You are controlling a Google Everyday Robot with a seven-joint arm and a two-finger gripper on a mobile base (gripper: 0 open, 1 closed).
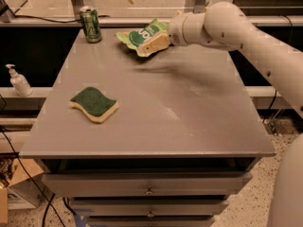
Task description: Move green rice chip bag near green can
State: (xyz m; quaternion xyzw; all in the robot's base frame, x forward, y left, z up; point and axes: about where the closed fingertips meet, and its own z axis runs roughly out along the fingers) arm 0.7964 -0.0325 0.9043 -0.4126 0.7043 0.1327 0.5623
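Observation:
The green rice chip bag [140, 36], a crinkly light-green pouch with a dark green round label, lies on the far middle of the grey table [189, 122]. My gripper [154, 42] is open at the bag's right side, one pale finger lying across its front, with the white arm reaching in from the right. The green can [90, 24] stands upright at the table's far left corner, a short way left of the bag.
A dark green sponge with a yellow base [94, 104] lies on the left part of the table. A white pump bottle [19, 81] stands on a lower ledge at the left. Drawers sit below the table's front edge.

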